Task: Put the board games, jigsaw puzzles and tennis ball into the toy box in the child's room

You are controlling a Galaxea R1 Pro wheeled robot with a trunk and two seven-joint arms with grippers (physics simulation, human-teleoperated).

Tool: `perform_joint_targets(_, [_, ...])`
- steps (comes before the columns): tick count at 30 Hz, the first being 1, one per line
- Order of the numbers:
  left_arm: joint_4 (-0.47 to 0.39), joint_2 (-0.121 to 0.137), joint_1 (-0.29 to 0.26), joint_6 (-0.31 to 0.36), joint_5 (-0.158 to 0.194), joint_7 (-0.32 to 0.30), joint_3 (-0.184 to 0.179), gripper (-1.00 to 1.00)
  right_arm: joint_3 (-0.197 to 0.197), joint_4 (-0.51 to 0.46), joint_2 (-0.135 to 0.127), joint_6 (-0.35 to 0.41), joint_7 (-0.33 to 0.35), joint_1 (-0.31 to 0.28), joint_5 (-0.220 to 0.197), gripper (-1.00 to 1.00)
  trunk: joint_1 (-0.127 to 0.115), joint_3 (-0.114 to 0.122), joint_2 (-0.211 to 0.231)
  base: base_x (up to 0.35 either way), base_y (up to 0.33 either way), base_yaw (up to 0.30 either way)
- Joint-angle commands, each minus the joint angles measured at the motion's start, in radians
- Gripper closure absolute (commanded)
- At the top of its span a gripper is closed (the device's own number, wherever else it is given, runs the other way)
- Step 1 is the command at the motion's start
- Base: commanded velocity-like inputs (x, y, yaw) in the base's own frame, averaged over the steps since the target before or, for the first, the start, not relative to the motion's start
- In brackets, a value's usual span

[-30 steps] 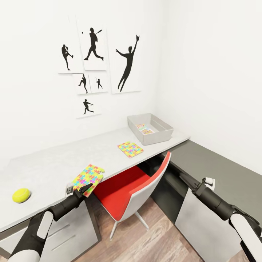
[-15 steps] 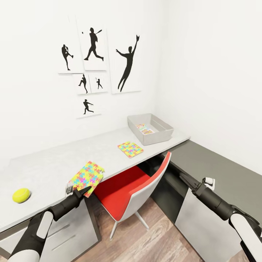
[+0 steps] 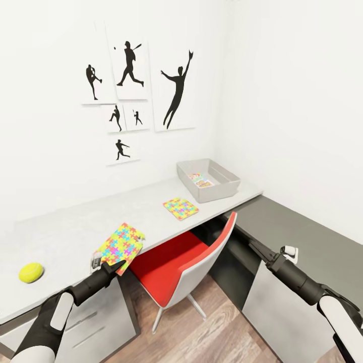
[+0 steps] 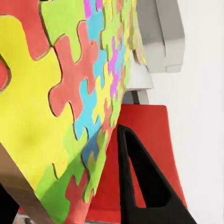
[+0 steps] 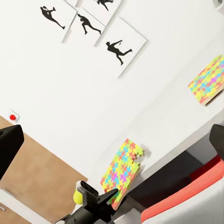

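Your left gripper point(image 3: 118, 264) pinches the near edge of a jigsaw puzzle point(image 3: 122, 243), tilted up over the table's point(image 3: 70, 227) front edge. The tennis ball point(image 3: 31, 272) lies leftward. Your right gripper's point(image 3: 251, 245) jaws are open.

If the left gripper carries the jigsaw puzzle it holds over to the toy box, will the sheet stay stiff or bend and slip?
The jigsaw puzzle probably stays fairly stiff: it looks flat, tilted up off the table. The left gripper pinches only its near edge, so it may pivot or slip. Interlocked pieces might separate.
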Motion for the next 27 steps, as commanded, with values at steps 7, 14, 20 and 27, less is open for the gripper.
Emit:
perform_joint_targets(7, [-0.003,0.006,0.0,0.0,-0.025,-0.006,-0.004,1.0,-0.012,0.0,0.0,0.008,-0.001,-0.001,-0.007,-1.0,-0.027,0.021,0.049,0.0,0.0,0.0])
perform_joint_targets(14, [-0.1,0.008,0.0,0.112,-0.025,-0.009,-0.006,1.0,-0.013,0.0,0.0,0.008,-0.001,-0.001,-0.007,-1.0,-0.027,0.021,0.049,0.0,0.0,0.0])
perform_joint_targets(20, [-0.162,0.009,0.0,0.191,-0.025,-0.018,0.0,1.0,-0.013,0.0,0.0,0.008,-0.001,-0.001,-0.007,-1.0,-0.027,0.021,0.049,0.0,0.0,0.0])
perform_joint_targets(27, [-0.29,0.01,0.0,0.32,-0.026,-0.02,-0.01,1.0,-0.013,0.0,0.0,0.008,-0.002,-0.001,-0.007,-1.0,-0.054,0.043,0.098,0.0,0.0,0.0])
